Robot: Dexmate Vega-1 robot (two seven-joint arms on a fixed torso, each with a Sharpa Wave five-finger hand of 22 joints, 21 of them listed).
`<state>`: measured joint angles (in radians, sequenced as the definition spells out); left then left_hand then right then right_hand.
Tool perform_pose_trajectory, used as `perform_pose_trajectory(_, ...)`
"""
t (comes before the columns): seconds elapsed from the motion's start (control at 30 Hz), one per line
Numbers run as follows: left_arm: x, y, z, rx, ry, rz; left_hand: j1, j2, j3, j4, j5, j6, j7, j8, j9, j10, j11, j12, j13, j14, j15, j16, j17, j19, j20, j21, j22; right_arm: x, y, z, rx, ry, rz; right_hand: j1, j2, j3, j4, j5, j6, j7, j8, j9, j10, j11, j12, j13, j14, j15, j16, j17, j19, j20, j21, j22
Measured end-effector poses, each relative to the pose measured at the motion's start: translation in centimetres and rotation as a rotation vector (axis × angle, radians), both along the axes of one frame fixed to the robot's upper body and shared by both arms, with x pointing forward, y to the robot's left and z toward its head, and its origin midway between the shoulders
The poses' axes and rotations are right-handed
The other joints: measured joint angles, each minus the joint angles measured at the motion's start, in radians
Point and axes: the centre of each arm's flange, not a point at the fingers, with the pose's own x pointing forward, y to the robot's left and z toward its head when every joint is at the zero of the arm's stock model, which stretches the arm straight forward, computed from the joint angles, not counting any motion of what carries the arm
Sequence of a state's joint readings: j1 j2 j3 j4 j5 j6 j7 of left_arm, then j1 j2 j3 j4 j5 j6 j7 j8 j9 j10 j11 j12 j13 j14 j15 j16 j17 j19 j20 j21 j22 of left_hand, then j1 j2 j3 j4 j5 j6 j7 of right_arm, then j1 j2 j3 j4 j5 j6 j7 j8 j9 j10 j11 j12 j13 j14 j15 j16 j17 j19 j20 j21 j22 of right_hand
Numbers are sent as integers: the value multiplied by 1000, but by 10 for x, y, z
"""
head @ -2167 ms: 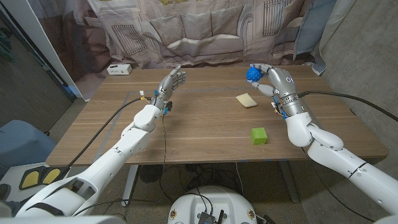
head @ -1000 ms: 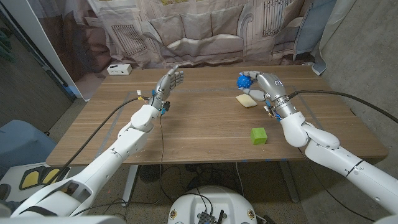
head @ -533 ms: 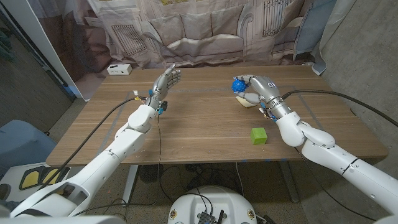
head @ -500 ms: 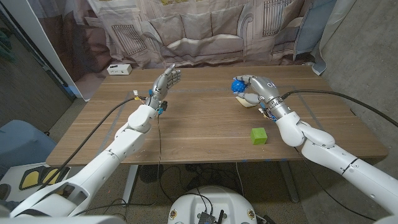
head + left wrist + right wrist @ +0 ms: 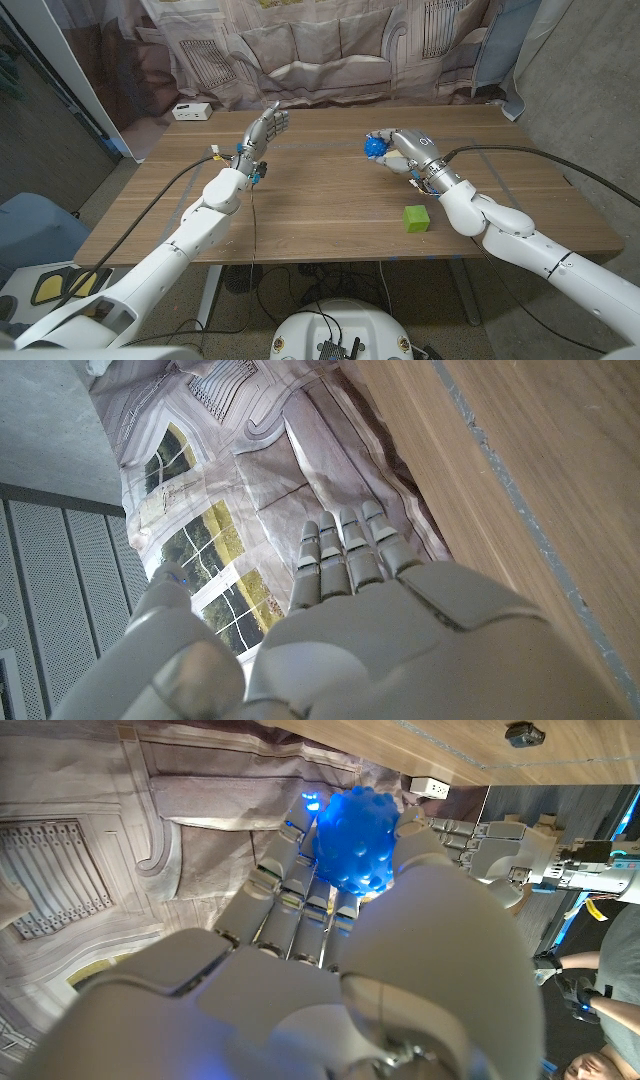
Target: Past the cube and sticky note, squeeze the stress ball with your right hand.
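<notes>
The right hand (image 5: 405,152) is gripping the blue stress ball (image 5: 375,147) in its fingers and carrying it toward 9 o'clock, clear of the table (image 5: 320,215). It has drifted from the far right, and its palm is now covering the sticky note's spot. The green cube (image 5: 416,217) is sitting at 5 o'clock, untouched. The left hand (image 5: 262,132) is staying raised at 9 o'clock, fingers straight, holding nothing. The squeeze looks underway.
</notes>
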<state>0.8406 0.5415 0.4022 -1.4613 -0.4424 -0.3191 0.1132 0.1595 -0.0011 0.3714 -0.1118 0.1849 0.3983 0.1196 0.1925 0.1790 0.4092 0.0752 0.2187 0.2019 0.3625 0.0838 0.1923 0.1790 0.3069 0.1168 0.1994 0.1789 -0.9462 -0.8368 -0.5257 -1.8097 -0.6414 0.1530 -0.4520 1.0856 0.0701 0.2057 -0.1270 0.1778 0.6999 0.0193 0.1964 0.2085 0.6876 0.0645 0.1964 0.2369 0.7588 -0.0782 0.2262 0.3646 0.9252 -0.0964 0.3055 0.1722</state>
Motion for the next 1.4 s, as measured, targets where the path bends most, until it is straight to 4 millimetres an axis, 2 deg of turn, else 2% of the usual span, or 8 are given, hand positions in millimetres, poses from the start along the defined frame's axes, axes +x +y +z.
perform_pose_trajectory(1.4,-1,-3,-6,8,-1,-19,0,0,0,0,0,5,6,0,0,9,-2,0,0,0,0,0,0,0,0,0,0,28,47,2,-303,87,-45,-13,13,-1,-1,-1,4,-4,-1,-1,7,0,4,-5,4,-4,7,-3,4,-4,-8,0)
